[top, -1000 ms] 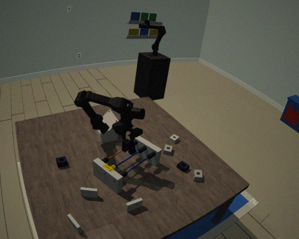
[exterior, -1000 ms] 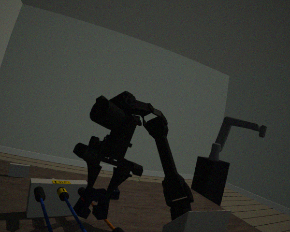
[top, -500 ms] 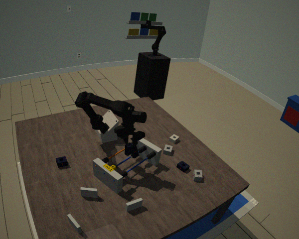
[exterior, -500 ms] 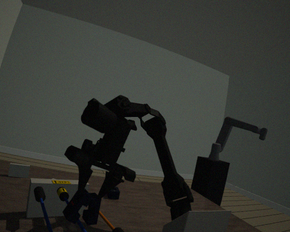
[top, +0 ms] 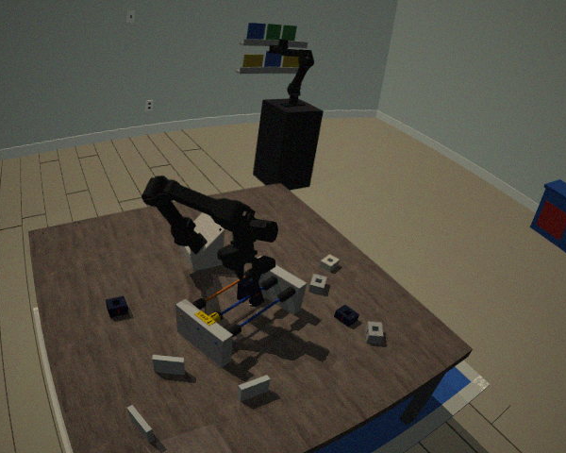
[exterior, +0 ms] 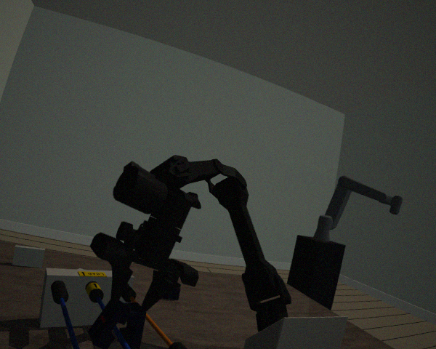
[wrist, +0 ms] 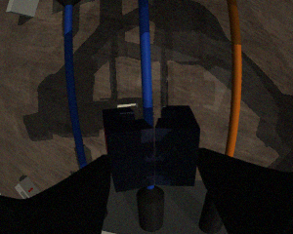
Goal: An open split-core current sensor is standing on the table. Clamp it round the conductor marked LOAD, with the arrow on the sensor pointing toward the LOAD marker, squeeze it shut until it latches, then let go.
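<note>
One tool [top: 249, 287] [exterior: 116, 319] [wrist: 154, 159] pinches the one dark split-core sensor [top: 250, 291] [exterior: 128, 311] [wrist: 178, 151] at the middle of three conductors: two blue, one orange [top: 227, 288] [exterior: 158, 326] [wrist: 235, 93]. Three pale blocks with holes sit on the counter [top: 103, 263] [exterior: 211, 300] [wrist: 278, 34].

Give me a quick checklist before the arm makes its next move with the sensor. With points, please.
1. Gripper [top: 250, 293] [exterior: 116, 326] [wrist: 154, 159] shut on the dark sensor [top: 246, 288] [wrist: 178, 156]: ok.
2. Sensor lined up with the middle blue conductor [top: 234, 304] [exterior: 118, 336] [wrist: 146, 63], the one with the yellow-banded end: ok.
3. Orange conductor [top: 224, 289] [exterior: 158, 328] [wrist: 236, 78] outside the sensor: ok.
4. Arrow pointing toward the LOAD marker [top: 206, 317] [exterior: 92, 273]: cannot tell.
5. Sensor latched: cannot tell.
6. Sensor released: not ok.
</note>
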Controlling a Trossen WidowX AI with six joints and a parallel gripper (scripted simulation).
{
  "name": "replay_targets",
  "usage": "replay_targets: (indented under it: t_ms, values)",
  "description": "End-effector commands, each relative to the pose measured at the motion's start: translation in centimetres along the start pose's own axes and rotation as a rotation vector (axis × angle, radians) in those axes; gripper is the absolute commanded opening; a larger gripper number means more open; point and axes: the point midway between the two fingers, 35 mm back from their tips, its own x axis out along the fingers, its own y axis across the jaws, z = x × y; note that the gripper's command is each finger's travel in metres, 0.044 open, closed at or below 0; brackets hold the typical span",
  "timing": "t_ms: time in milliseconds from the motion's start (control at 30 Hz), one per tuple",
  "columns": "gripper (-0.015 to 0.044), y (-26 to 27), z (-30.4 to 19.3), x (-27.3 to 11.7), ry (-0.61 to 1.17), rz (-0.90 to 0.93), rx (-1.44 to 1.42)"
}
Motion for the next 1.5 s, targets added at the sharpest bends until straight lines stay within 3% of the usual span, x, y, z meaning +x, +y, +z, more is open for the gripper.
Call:
replay_targets:
  t_ms: [0, 1467]
  values:
    - [0.0, 0.0, 0.1, 0.6, -0.004, 0.003, -0.004]
    - [0.0, -0.1, 0.1, 1.4, -0.001, 0.0, 0.0]
